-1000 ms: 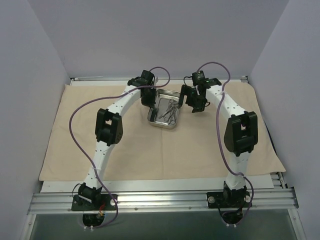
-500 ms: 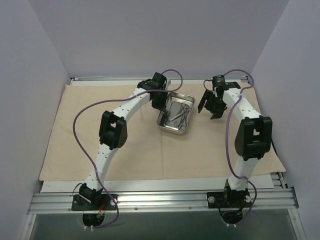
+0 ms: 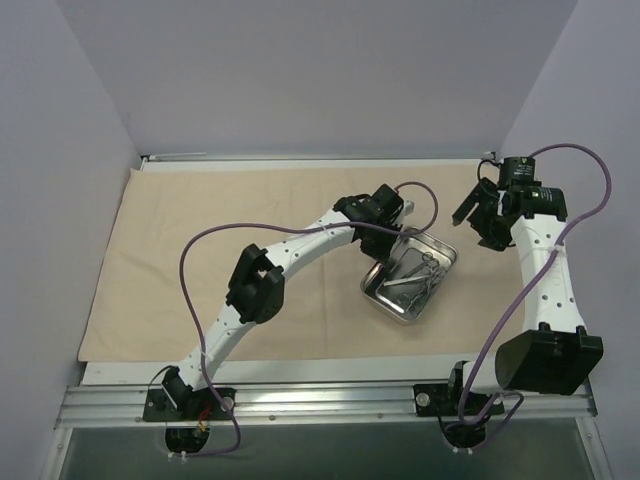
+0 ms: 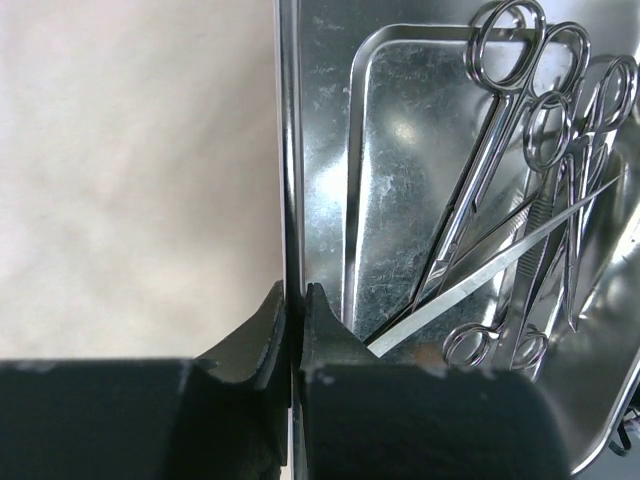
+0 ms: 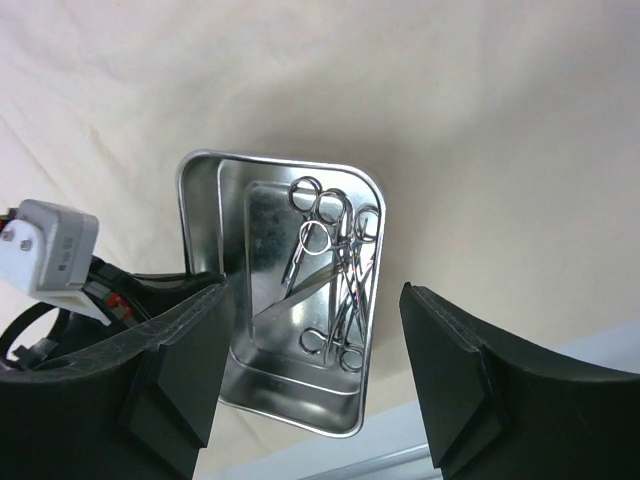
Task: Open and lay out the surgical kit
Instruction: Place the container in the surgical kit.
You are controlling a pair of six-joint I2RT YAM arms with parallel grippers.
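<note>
The left gripper [image 4: 293,300] is pressed together on the rim of the steel tray [image 3: 392,298], pinching it. The tray is over the spread beige cloth [image 3: 200,230], right of its middle, with thin scissor-like instruments [image 3: 418,272] lying inside. The right gripper [image 3: 478,215] hangs near the tray, its fingers apart, gripping nothing.

Nothing here can be read. No lettering, label, brand mark or number shows legibly on the steel tray [image 5: 290,395], on the instruments [image 3: 415,275] lying in it, or on the cloth wrap [image 3: 200,220] spread over the desk. Any marking there may be is too small or too blurred to make out in any of the three views.
</note>
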